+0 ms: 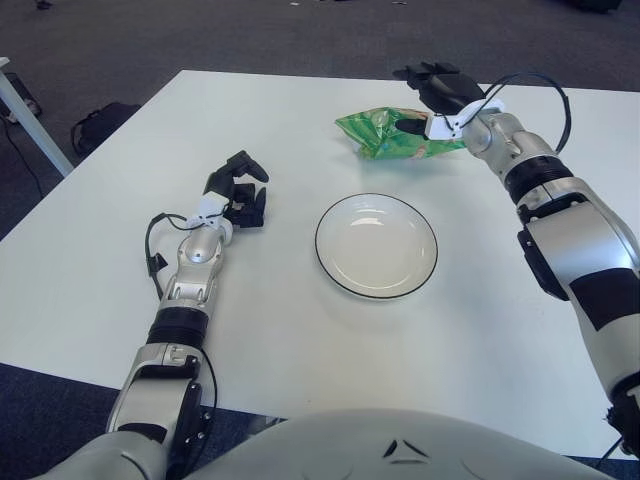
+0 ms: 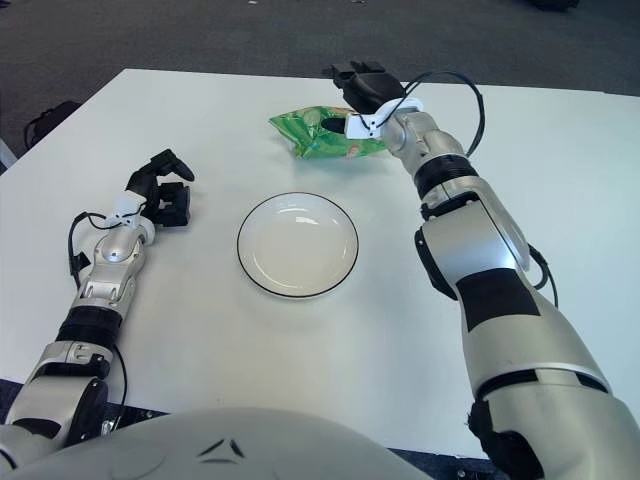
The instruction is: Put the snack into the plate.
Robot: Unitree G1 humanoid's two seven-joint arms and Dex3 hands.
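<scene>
While the right hand [image 1: 432,92] reaches open-fingered over 1 green snack bag [image 1: 395,135], 1 empty plate [image 1: 376,246] sits nearby; the left hand [image 1: 237,190] curls empty on the desk [image 1: 480,330].

A white table [image 1: 520,330] stands on dark carpet [image 1: 110,40], a black bag [image 1: 100,125] beside it.

The silver right arm reaches to the upper right of the frame, its black three-finger right hand [image 1: 436,92] spread flat, fingers extended. The left hand [image 1: 236,190] shows at centre left, fingers curled, holding nothing.
</scene>
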